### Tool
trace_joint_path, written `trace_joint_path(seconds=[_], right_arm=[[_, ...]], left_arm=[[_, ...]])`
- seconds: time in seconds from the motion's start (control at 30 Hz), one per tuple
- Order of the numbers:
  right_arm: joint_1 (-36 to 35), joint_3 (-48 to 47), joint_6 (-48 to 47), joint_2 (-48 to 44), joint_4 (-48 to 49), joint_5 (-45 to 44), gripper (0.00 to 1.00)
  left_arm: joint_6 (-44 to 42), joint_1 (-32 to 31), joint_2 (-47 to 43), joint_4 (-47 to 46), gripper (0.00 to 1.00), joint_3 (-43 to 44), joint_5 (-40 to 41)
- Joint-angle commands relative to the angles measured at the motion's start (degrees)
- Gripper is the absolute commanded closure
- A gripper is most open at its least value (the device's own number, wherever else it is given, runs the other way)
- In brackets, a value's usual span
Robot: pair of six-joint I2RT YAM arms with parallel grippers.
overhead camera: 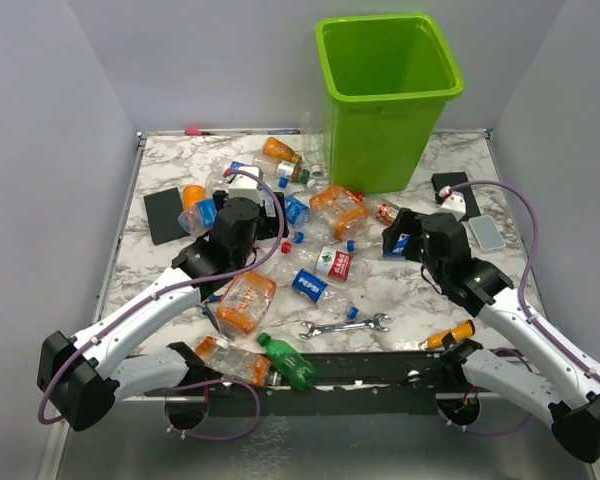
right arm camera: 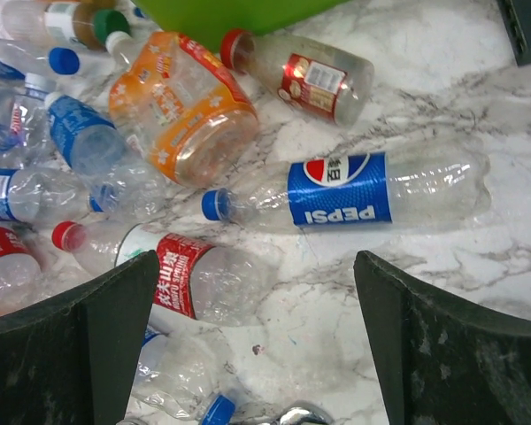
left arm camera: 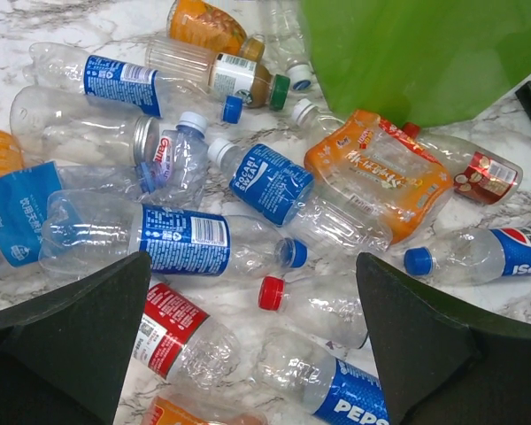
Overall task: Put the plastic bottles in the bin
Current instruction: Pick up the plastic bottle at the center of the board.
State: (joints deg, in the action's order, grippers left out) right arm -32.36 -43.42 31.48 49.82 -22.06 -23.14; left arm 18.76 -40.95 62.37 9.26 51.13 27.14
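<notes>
The lime-green bin (overhead camera: 385, 140) stands at the back of the table, right of centre. Several plastic bottles lie scattered in front of it, among them a crushed orange one (overhead camera: 246, 302) and a green one (overhead camera: 287, 362) near the front edge. My left gripper (left arm camera: 252, 292) is open above the pile, with a clear red-capped bottle (left arm camera: 323, 305) lying below the gap, untouched. My right gripper (right arm camera: 255, 292) is open over bare marble, between a red-labelled bottle (right arm camera: 190, 274) and a blue Pepsi bottle (right arm camera: 345, 190). Neither gripper holds anything.
A silver wrench (overhead camera: 345, 325) and an orange-handled screwdriver (overhead camera: 450, 335) lie near the front edge. A black square pad (overhead camera: 165, 215) sits at the left. A grey slab (overhead camera: 487, 233) and a black object (overhead camera: 450, 185) lie at the right, beside the bin.
</notes>
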Motion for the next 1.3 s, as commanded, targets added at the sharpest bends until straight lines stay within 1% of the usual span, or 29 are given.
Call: trace_joint_path(seconds=[0.0,0.1,0.27,0.33,0.47,0.6,0.8,0.97,1.03,1.27], right_arm=[[2.3,0.8,9.1,1.1,-7.3,0.5,0.06],[4.9,3.4,13.1,0.8,-7.0,3.3,0.06],[7.8,6.4,17.5,-0.2,-5.9,1.9,0.05],[10.1,7.6,19.6,0.5,-5.2,2.3,0.04],[16.4,11.2,25.1,2.2,-0.9,7.3,0.03],[17.2,14.0,30.8,3.4,4.8,6.8,0.02],[18.6,13.9,37.4,11.6,9.1,5.7,0.02],[20.2,17.2,42.1,15.7,17.0,6.0,0.02],[20.9,17.4,42.7,17.6,18.9,6.3,0.03],[22.7,18.1,42.3,23.1,26.3,7.7,0.15]], left_arm=[[-1.3,0.1,-2.9,-3.6,0.01,-1.7,-3.2],[-1.4,0.0,-3.7,-4.5,0.01,-2.4,-3.7],[-0.9,0.0,-5.0,-6.8,0.01,-4.1,-6.2],[-0.8,0.0,-5.0,-7.8,0.01,-4.5,-7.7],[-0.3,0.0,-4.8,-8.1,0.01,-4.4,-9.6],[0.0,-0.1,-5.1,-8.1,0.01,-4.6,-9.9],[0.0,-0.4,-4.9,-8.3,0.01,-4.7,-10.6],[0.0,-0.5,-5.1,-8.3,0.01,-4.9,-10.2],[-0.1,-0.5,-5.0,-8.4,0.01,-4.9,-9.9],[0.0,-0.6,-5.1,-8.2,0.01,-4.9,-9.2]])
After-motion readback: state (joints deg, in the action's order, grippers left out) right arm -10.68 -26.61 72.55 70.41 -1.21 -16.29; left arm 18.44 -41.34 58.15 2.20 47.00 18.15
